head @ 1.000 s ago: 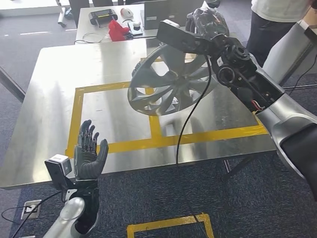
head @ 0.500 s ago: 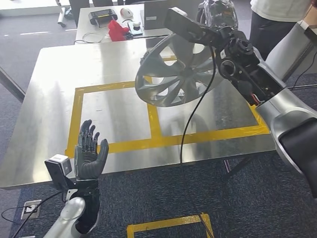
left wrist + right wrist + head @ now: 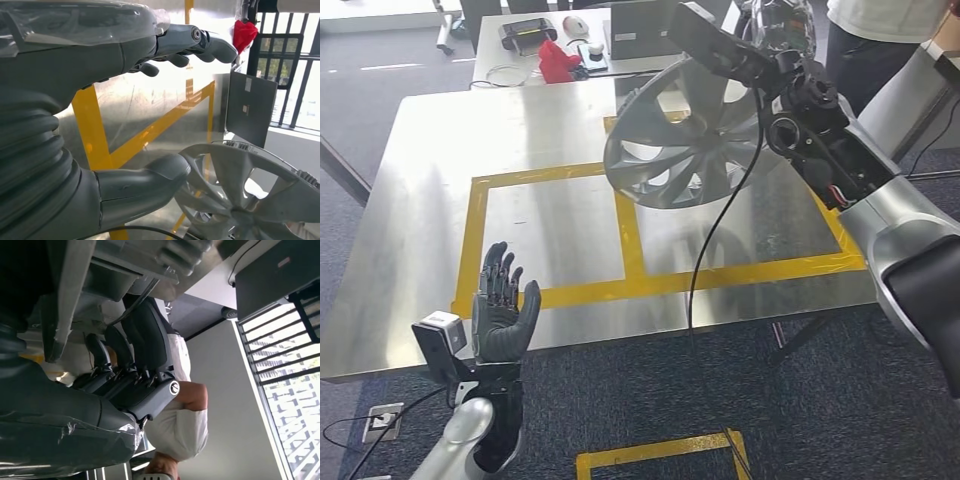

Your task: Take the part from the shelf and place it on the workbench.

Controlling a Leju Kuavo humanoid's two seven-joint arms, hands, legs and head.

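The part is a silver spoked wheel cover (image 3: 675, 150). My right hand (image 3: 773, 22), wrapped in clear film, grips its far rim and holds it tilted in the air above the right half of the steel workbench (image 3: 433, 200). Yellow tape (image 3: 626, 225) marks two boxes on the bench top below it. In the right wrist view the dark fingers (image 3: 128, 370) curl around the cover's grey edge (image 3: 75, 275). My left hand (image 3: 500, 312) stands open, palm facing right, at the bench's near left edge. Its wrist view shows the spread hand (image 3: 75, 65) with the wheel cover (image 3: 245, 190) beyond it.
A person in a white top (image 3: 863, 40) stands at the bench's far right corner. A second table (image 3: 490, 55) behind carries a printer, a red cloth (image 3: 558, 62) and a laptop. A yellow tape square (image 3: 660, 455) and a floor socket (image 3: 384, 420) lie on the carpet.
My right arm has carried the wheel cover to the right and farther back over the bench. The left hand has stayed where it was.
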